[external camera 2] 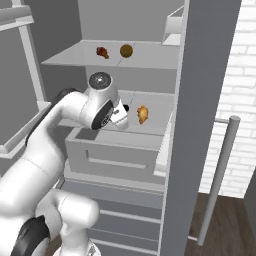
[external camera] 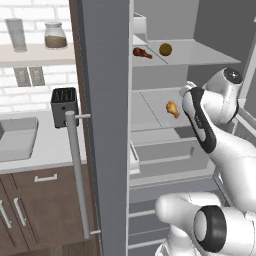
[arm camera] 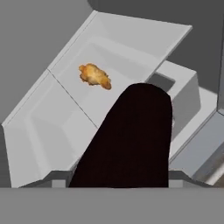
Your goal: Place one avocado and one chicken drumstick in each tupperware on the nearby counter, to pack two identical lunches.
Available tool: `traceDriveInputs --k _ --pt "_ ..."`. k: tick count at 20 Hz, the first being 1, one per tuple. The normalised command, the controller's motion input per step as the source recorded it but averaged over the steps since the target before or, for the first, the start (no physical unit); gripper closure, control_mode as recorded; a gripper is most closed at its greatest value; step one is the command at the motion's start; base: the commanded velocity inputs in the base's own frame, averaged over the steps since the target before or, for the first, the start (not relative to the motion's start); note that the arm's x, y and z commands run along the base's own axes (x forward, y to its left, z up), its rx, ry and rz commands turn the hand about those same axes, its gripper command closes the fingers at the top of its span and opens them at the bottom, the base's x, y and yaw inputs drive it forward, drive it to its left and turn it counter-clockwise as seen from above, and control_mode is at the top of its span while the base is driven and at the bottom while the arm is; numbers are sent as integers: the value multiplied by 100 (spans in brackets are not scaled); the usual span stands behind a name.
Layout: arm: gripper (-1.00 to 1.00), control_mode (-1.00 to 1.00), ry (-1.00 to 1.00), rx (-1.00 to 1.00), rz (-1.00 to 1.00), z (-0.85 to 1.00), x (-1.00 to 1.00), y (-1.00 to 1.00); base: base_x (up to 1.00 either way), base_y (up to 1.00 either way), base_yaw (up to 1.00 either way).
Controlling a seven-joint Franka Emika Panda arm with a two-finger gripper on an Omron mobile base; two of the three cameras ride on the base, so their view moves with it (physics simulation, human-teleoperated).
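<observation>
The task looks to be at its start: three of the four foods lie inside the open fridge (external camera: 107, 100), and nothing can be judged packed, since the state of the tupperwares cannot be told from here. The counter (external camera: 50, 147) runs to the left of the fridge door, carrying a sink (external camera: 17, 137) with nothing visible in it and a dark toaster (external camera: 64, 105), with no task food on the stretch that is visible. On the fridge's upper shelf (external camera: 200, 52) the dark reddish-brown drumstick (external camera: 142, 52) and the olive-brown avocado (external camera: 165, 49) sit near each other but apart. The middle shelf (arm camera: 57, 118) holds the golden-orange drumstick (arm camera: 94, 75), alone. Below it a pale drawer (external camera 2: 115, 155) stands closed, its contents hidden. The arm reaches into the middle shelf, and the gripper (external camera 2: 121, 114) is partly spread around a near-black lump (arm camera: 131, 135) that rises between its fingers in the hand view; I judge this to be the near-black avocado, gripped, with the golden-orange drumstick lying beyond it, well apart. If so, one carry is under way, and all four pieces have yet to reach the tupperwares, one avocado and one drumstick to each.
</observation>
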Motion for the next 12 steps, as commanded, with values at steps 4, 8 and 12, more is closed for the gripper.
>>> traceDriveInputs --k 4,8,12 --pt "100 -100 -3 0 0 0 -100 0 0 0 0" --pt "100 -100 -5 0 0 1 -100 0 0 0 0" --pt "100 -100 0 -1 0 19 -100 1 0 0 0"
